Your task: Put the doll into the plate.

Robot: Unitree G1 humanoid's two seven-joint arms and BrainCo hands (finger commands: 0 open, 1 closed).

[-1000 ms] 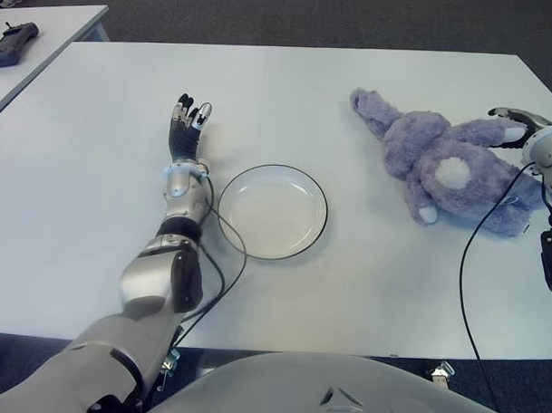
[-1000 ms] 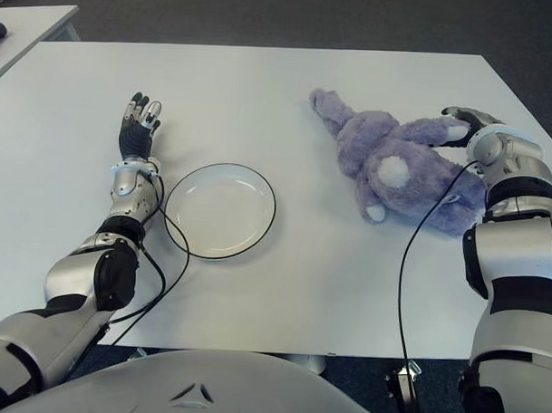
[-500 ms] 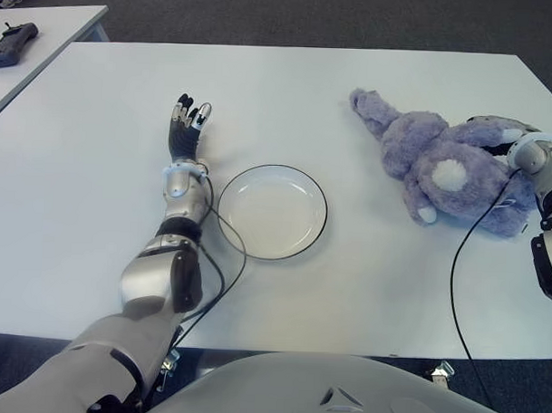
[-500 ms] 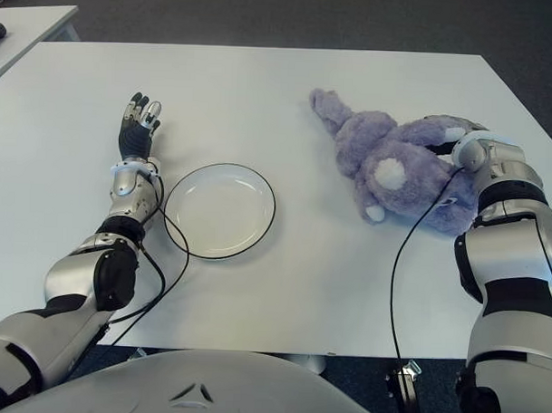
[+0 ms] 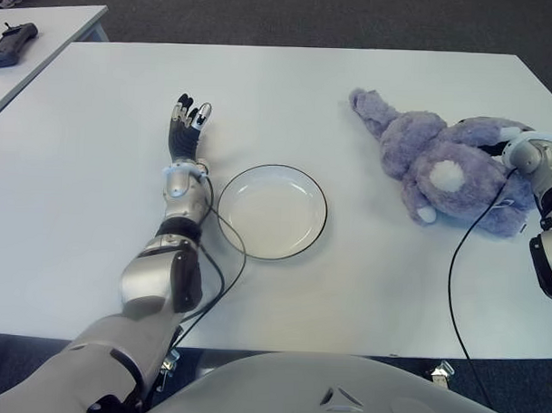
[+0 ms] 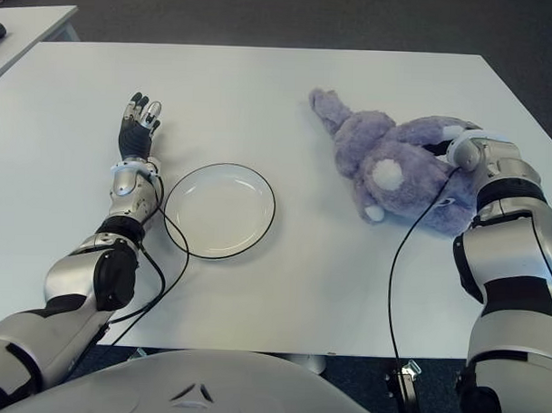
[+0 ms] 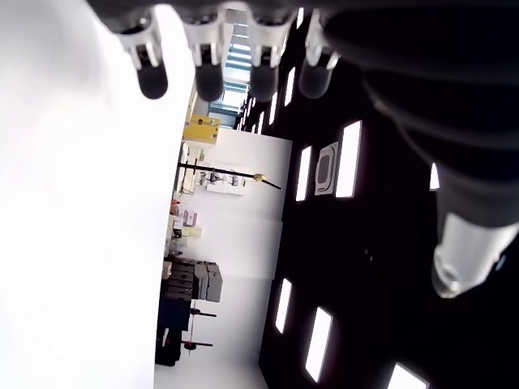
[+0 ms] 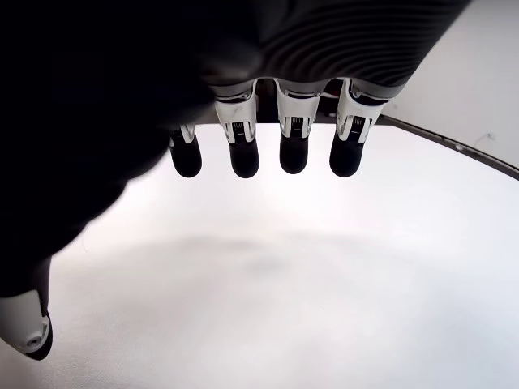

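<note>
— So where does the purple plush doll (image 6: 386, 170) lie?
— On the white bench (image 6: 262, 97), well to the right of the empty plate (image 6: 220, 210). The right hand (image 6: 459, 145) sits at the doll's far side, against its plush; its wrist view shows the fingers (image 8: 240, 154) straight and spread, holding nothing.
— And the left hand (image 6: 136, 129)?
— Idle just left of the plate, fingers extended.
— What could go wrong?
— I'd judge the soft body may squash or roll away under a shallow grab, so only a limb gets pinched. Dangling, it could flop over the plate's rim or drag the plate aside.
</note>
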